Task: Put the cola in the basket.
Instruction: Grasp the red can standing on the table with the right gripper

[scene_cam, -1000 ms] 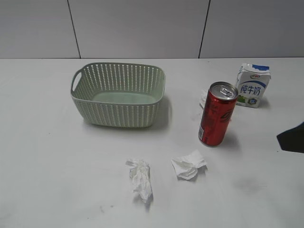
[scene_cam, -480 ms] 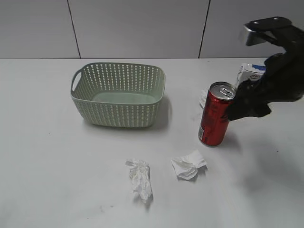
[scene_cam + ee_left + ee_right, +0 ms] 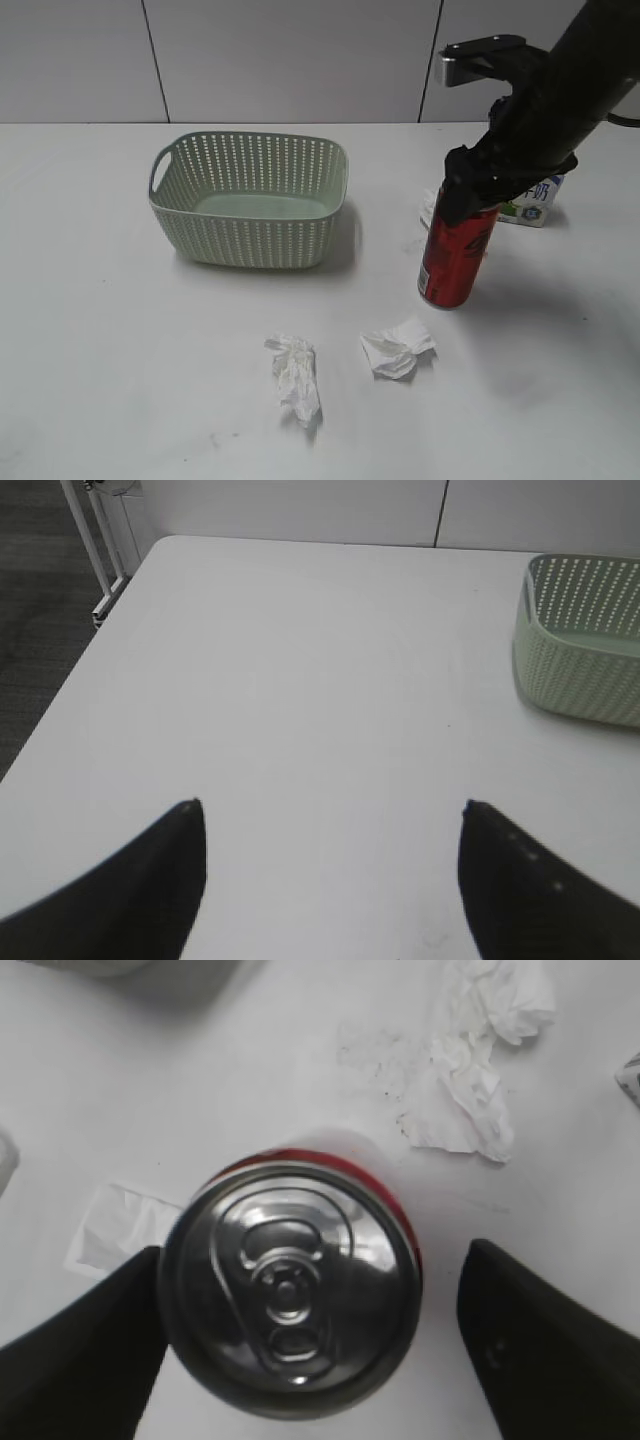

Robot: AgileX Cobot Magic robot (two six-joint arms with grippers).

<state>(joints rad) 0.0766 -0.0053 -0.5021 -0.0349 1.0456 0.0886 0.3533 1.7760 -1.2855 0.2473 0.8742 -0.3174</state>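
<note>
The cola (image 3: 455,258), a tall red can with a silver top, stands upright on the white table right of the basket (image 3: 250,200). My right gripper (image 3: 470,195) hangs over the can's top, open, one finger on each side. In the right wrist view the can's silver top (image 3: 290,1285) lies between the two dark fingers (image 3: 312,1260); the left finger is at the rim, the right finger stands apart. The pale green basket is empty. My left gripper (image 3: 330,805) is open and empty above bare table, with the basket's corner (image 3: 585,640) at the far right.
A white-and-blue milk carton (image 3: 540,195) stands behind the can, partly hidden by my right arm. Two crumpled white tissues (image 3: 295,375) (image 3: 398,350) lie in front. Another tissue (image 3: 480,1070) lies behind the can. The table's left edge (image 3: 70,690) shows in the left wrist view.
My right arm came in from the right edge, moved left and down, and now its open gripper sits over the can's top. The can and basket have not moved.
</note>
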